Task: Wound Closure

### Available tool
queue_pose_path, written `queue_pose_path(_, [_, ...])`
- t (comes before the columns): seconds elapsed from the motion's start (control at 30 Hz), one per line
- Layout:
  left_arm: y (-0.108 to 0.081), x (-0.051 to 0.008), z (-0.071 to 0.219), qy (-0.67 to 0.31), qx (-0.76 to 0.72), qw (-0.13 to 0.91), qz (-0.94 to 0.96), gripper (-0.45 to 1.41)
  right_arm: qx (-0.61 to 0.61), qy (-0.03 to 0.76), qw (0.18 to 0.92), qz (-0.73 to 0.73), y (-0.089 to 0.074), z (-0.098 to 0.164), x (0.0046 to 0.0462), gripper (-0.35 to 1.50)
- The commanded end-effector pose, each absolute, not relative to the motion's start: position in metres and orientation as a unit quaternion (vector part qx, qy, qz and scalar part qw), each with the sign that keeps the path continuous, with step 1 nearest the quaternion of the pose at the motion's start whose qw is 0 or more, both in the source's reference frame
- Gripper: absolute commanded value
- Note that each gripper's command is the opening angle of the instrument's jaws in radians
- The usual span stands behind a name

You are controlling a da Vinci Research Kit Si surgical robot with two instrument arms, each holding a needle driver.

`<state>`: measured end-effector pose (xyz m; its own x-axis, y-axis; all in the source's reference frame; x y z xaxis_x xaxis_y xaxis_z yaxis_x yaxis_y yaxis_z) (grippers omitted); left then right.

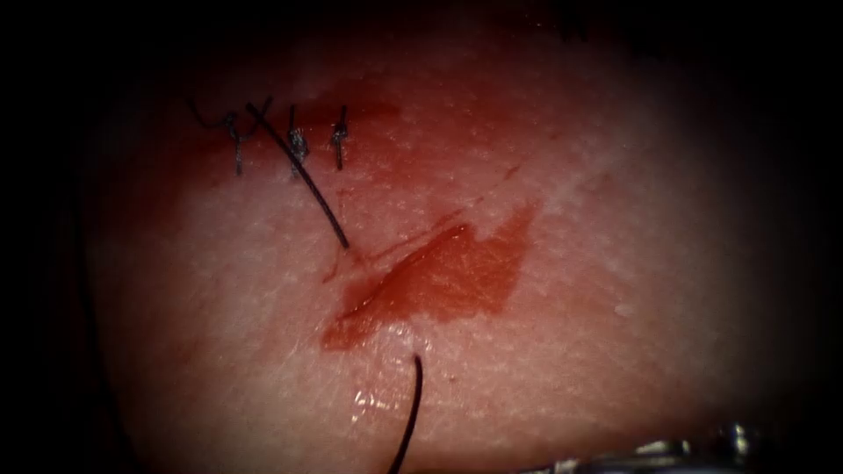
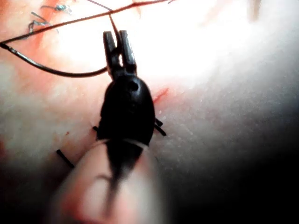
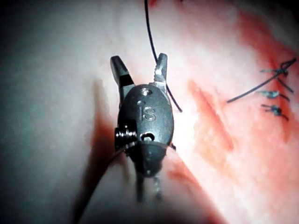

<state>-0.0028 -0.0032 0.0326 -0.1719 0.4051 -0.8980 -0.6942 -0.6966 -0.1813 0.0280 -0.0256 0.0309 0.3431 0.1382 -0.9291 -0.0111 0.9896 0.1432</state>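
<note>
The tissue (image 1: 615, 175) has a slanting open cut (image 1: 439, 276) wet with red fluid. The dark curved thread (image 1: 413, 408) rises from the lower edge, and its end rests on the tissue just below the cut's lower left end. I cannot tell if it enters the tissue. My left tool (image 2: 119, 39) is shut on the needle (image 2: 56, 71) near one end, deep in its jaws. My right tool (image 3: 140, 65) stands open and holds nothing, with the thread (image 3: 152, 42) passing beside one jaw. Its metal body (image 1: 654, 454) shows at the bottom right.
Three tied stitches (image 1: 294, 140) close the upper left part of the wound. A long dark thread tail (image 1: 307, 189) runs from them down toward the open cut. The stitches (image 3: 275, 93) and the tail (image 3: 252, 91) also lie beyond the right tool.
</note>
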Motion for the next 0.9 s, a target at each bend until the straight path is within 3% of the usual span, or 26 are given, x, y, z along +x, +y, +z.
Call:
queue_pose_path(0.03, [-0.0037, -0.0033, 0.0336, 0.139, -0.527, 0.365, 0.755, -0.45, 0.048, 0.569, 0.820, 0.046, -0.0252, 0.0327, 0.0286, 1.03])
queue_pose_path(0.37, [-0.0035, -0.0031, 0.0362, 0.157, -0.518, 0.368, 0.756, -0.45, 0.017, 0.547, 0.836, 0.036, -0.0241, 0.0386, 0.0312, 1.01])
queue_pose_path(0.4, [-0.0035, -0.0031, 0.0363, 0.157, -0.518, 0.367, 0.756, -0.45, 0.015, 0.546, 0.837, 0.033, -0.0241, 0.0389, 0.0312, 0.89])
queue_pose_path(0.43, [-0.0034, -0.0030, 0.0365, 0.158, -0.518, 0.367, 0.756, -0.45, 0.016, 0.540, 0.841, 0.024, -0.0244, 0.0393, 0.0312, 0.46])
queue_pose_path(0.47, [-0.0034, -0.0030, 0.0366, 0.158, -0.518, 0.367, 0.756, -0.45, 0.032, 0.536, 0.844, 0.009, -0.0246, 0.0394, 0.0308, -0.35])
queue_pose_path(0.9, [-0.0030, -0.0034, 0.0381, 0.161, -0.510, 0.364, 0.762, -0.45, 0.065, 0.532, 0.844, -0.014, -0.0279, 0.0343, 0.0315, -0.35])
